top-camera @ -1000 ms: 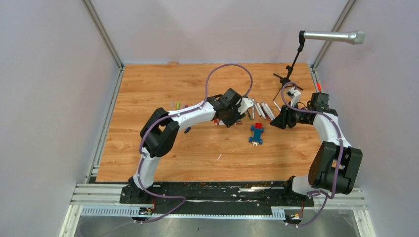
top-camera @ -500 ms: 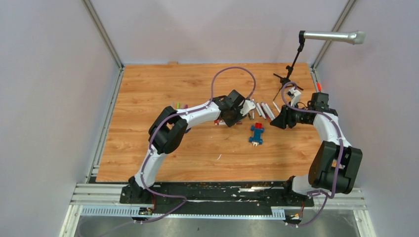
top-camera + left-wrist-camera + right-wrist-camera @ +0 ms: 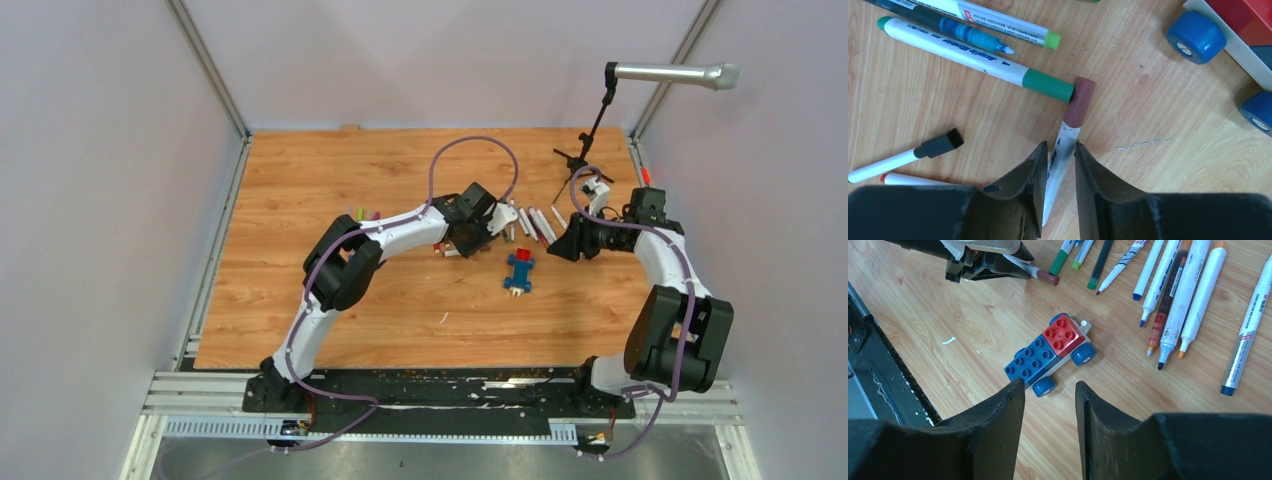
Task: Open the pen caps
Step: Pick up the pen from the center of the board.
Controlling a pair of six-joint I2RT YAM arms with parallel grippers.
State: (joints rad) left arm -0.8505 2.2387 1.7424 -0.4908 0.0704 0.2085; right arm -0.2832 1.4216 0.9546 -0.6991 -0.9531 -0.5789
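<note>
My left gripper is shut on the white barrel of a pen lying on the wooden table. The pen's brown cap sticks out ahead of the fingertips and touches the green cap of another pen. The top view shows this gripper at the table's middle. The right wrist view shows it with the brown cap protruding. My right gripper is open and empty, above the table near the toy car. The top view places it right of the pens.
A blue-and-red brick car lies between the grippers, also seen from above. Several uncapped pens lie in a row behind it. A black-capped pen lies left of my left fingers. Small loose caps lie far left. A microphone stand stands back right.
My left arm has shifted a little to the right and its gripper has come down onto the brown-capped pen. The right arm has not moved.
</note>
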